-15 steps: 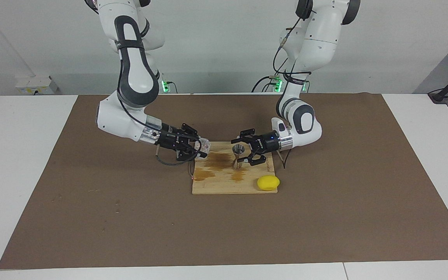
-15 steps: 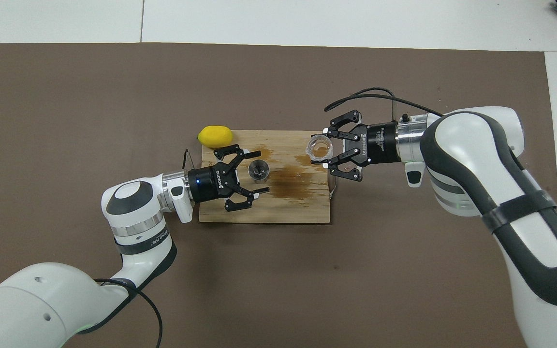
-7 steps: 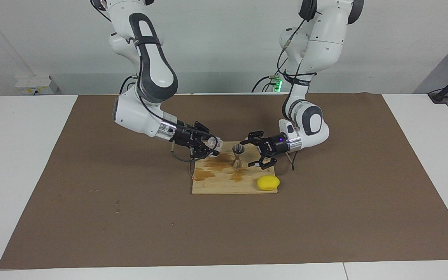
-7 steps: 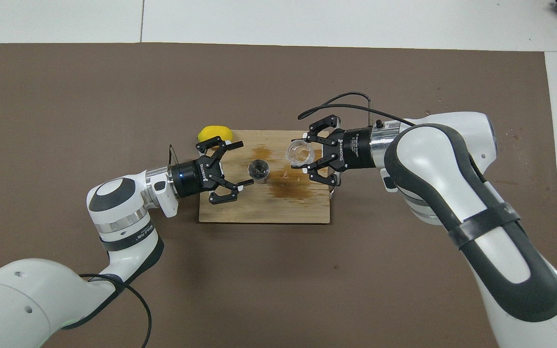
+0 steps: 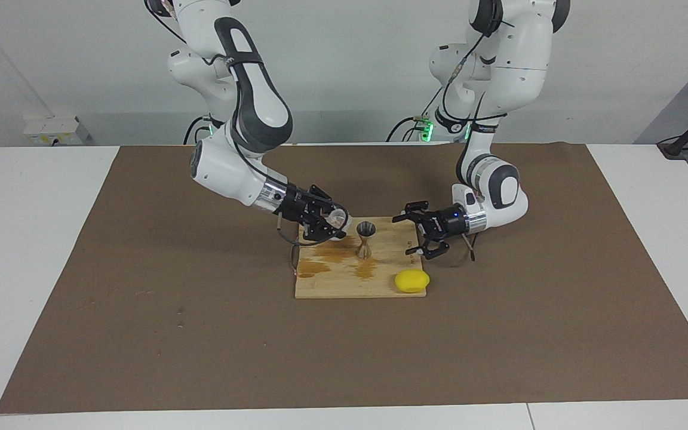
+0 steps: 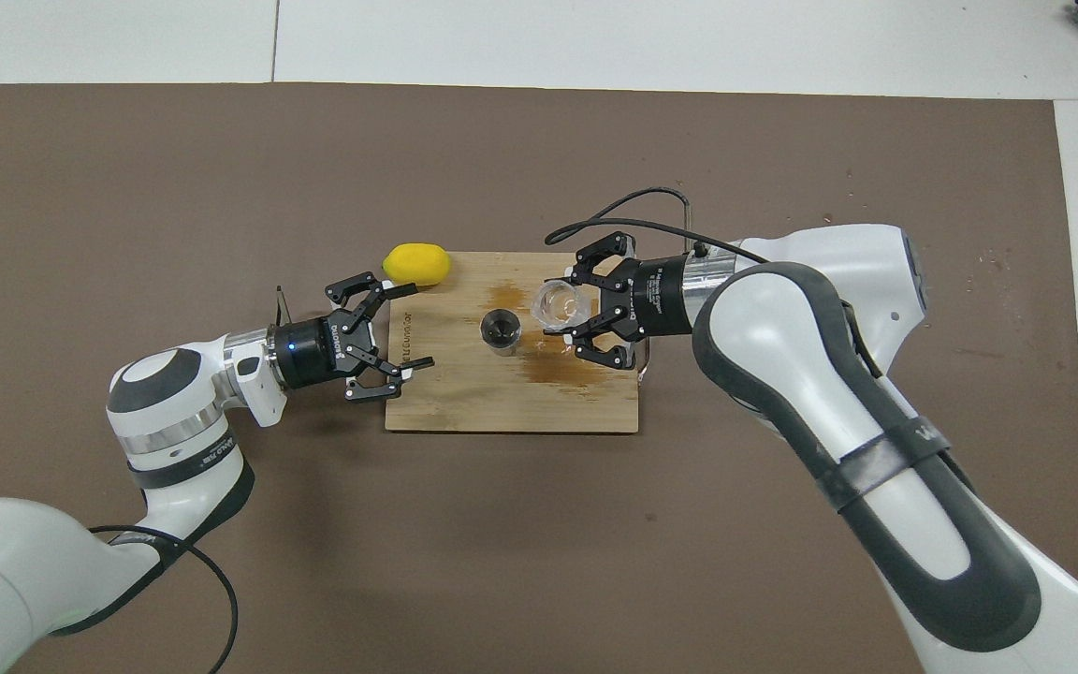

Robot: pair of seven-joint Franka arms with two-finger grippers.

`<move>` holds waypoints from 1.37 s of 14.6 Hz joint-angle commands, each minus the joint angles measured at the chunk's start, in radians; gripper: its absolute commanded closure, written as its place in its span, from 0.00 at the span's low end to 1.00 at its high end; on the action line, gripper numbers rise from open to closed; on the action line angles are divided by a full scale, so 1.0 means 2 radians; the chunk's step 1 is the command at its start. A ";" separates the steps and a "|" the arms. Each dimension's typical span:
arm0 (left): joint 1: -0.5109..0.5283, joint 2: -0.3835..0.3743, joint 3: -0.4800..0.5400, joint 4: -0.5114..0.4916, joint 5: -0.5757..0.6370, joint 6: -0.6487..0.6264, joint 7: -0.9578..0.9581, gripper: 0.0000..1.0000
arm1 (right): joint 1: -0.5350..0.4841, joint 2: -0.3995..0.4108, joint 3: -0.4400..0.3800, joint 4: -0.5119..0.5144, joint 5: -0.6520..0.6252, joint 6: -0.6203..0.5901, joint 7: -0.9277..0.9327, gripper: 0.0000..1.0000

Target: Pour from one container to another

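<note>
The steel jigger (image 5: pixel 366 237) (image 6: pixel 502 329) stands upright on the wooden board (image 5: pixel 344 285) (image 6: pixel 511 407). My right gripper (image 5: pixel 333 222) (image 6: pixel 560 307) is shut on the small clear glass cup (image 5: pixel 337 217) (image 6: pixel 557 301). It holds the cup in the air over the board, close beside the jigger's rim on the right arm's side. My left gripper (image 5: pixel 404 236) (image 6: pixel 418 325) is open and holds nothing. It hangs low over the board's edge at the left arm's end, a short way from the jigger.
A yellow lemon (image 5: pixel 412 280) (image 6: pixel 417 264) lies at the board's corner farther from the robots, at the left arm's end. Brown stains (image 6: pixel 562 360) mark the board. A brown mat (image 6: pixel 221 187) covers the table around it.
My right gripper has carried the glass cup across the board toward the jigger. My left gripper has drawn back from around the jigger to the board's edge, staying open.
</note>
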 commanded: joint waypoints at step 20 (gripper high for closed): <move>0.261 -0.158 0.000 0.111 0.479 -0.117 -0.185 0.00 | 0.040 0.013 -0.008 0.041 -0.145 0.012 0.118 1.00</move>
